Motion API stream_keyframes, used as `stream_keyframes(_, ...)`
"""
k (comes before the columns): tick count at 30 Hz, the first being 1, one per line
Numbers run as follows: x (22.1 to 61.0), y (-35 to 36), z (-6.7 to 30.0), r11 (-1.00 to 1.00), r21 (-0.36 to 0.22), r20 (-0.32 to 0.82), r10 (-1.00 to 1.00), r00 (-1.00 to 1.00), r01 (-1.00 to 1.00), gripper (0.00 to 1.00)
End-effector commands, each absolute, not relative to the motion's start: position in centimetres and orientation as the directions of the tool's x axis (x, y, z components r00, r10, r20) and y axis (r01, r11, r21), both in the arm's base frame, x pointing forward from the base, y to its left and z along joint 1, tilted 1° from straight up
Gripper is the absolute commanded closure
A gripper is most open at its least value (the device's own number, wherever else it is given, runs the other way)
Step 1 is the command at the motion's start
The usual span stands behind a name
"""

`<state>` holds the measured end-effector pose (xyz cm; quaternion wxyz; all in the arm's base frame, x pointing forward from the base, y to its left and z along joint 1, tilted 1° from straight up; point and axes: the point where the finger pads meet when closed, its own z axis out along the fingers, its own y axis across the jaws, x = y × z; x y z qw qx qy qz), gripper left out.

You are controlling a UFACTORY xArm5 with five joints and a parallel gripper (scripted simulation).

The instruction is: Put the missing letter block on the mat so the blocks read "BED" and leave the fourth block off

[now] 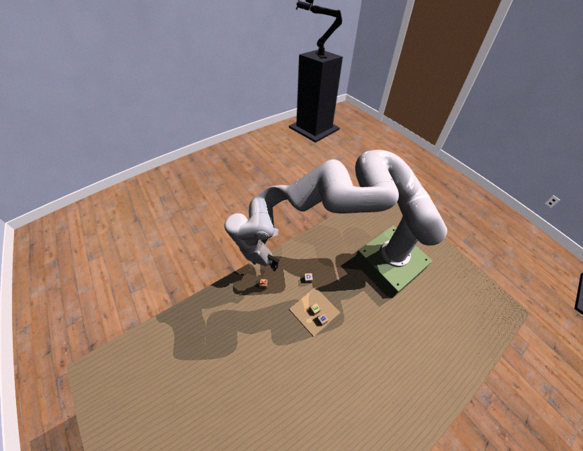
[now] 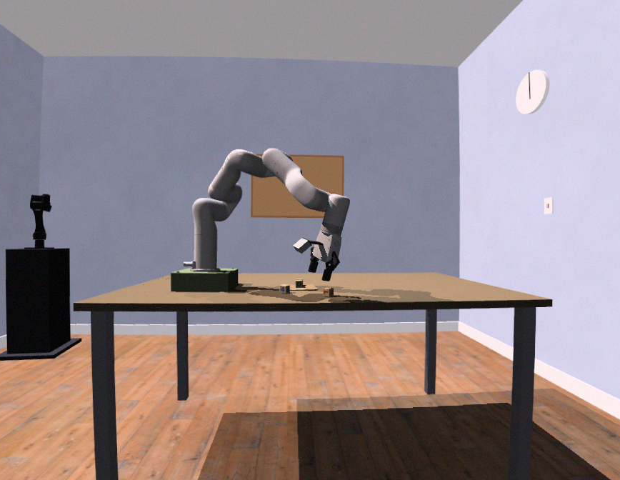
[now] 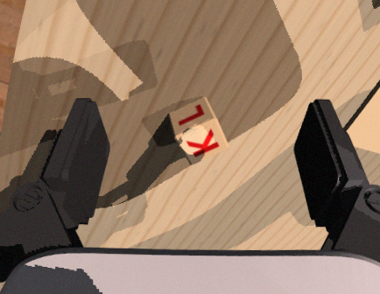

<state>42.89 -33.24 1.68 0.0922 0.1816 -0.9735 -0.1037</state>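
The tan mat (image 1: 301, 311) lies on the table in front of the robot's base. Two blocks sit on it side by side: one with a green E (image 1: 314, 308) (image 2: 298, 282) and one with a blue B (image 1: 322, 319). A block with a blue D (image 1: 307, 277) (image 2: 284, 288) lies on the table off the mat, towards the base. A block with a red K on top (image 1: 263, 282) (image 2: 328, 291) (image 3: 200, 133) lies off the mat, further out. My gripper (image 1: 268, 264) (image 2: 321, 273) (image 3: 201, 122) is open and empty, hanging a little above the K block, with the fingers wide on either side of it.
The green base plate (image 1: 396, 272) (image 2: 203, 280) stands at the table's edge beside the mat. The table's far edge runs close behind the K block. A black pedestal with a camera arm (image 1: 318, 94) stands on the floor away from the table.
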Motion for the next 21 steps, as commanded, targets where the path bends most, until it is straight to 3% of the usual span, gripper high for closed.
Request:
stream_keyframes(1,43.0,-33.3,1.9,0.913,0.232,0.140,-0.372,-0.918,-0.335,0.00)
stream_keyframes(16,42.9,-33.1,2.1,0.910,0.229,0.136,-0.380,-0.915,-0.345,0.00)
stream_keyframes(21,41.6,-30.5,4.6,0.872,0.187,0.091,-0.473,-0.876,-0.452,0.00)
